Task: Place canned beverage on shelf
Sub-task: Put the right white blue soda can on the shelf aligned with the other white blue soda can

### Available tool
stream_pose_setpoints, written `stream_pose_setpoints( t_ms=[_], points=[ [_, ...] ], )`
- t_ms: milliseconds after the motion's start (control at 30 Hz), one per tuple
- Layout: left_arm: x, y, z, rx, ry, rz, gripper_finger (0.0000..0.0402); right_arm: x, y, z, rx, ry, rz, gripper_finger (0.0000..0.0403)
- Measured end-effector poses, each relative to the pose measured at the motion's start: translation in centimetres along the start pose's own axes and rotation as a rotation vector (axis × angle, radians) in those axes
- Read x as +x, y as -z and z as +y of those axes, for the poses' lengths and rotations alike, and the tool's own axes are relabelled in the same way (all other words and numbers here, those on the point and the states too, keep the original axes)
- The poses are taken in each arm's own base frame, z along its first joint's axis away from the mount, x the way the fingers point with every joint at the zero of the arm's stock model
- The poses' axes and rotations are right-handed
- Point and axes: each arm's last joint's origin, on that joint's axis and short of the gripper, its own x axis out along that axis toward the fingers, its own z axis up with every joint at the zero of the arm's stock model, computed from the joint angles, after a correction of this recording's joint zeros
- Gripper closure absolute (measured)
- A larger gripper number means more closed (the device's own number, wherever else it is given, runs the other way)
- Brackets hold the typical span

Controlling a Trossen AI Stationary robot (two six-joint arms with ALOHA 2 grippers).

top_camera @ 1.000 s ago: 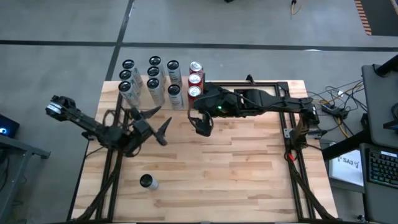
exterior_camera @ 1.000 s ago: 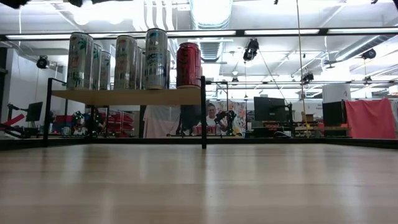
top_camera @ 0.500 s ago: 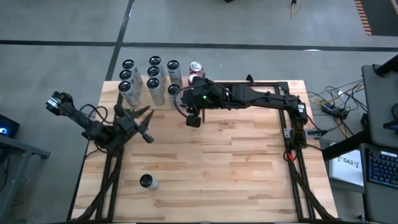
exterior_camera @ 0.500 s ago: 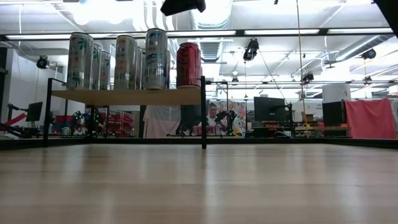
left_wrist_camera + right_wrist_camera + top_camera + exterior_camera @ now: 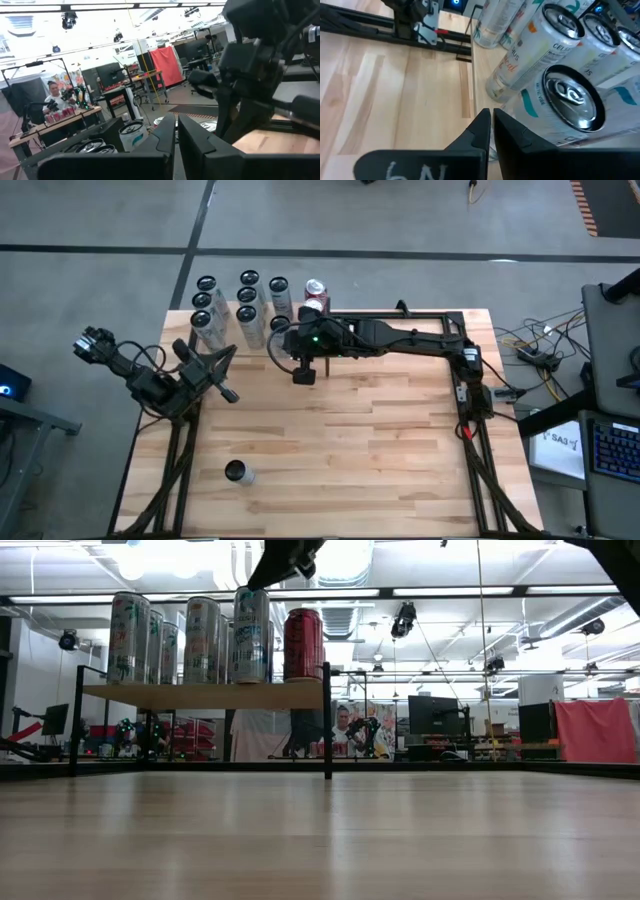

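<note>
"CELSIUS" cans point(image 5: 555, 65) on shelf point(image 5: 205, 694); left fingers point(image 5: 172, 137), right fingers point(image 5: 490, 127) closed, empty.

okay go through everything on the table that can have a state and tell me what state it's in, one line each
shelf: loaded with upright cans.
white cans: upright, grouped on the shelf.
red cans: upright at the shelf's end.
lone can: on the tabletop, not on the shelf.
left gripper: shut, holding nothing.
right gripper: shut, holding nothing, beside the white cans.
</note>
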Motion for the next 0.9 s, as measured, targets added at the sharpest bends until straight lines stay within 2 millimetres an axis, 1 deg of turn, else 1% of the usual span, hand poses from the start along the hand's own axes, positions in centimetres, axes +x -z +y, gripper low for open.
stream_pose_setpoints(
  t_ms=[367,900],
  points=[
    [0.0,0.0,0.2,0.014,-0.001,-0.001,0.04,1.3,0.9,-1.7,0.013,0.034,0.017,0.0391],
    [0.0,0.0,0.2,0.019,0.0,-0.002,0.04,1.6,0.8,-3.3,0.025,0.07,-0.034,0.0391]
  ],
)
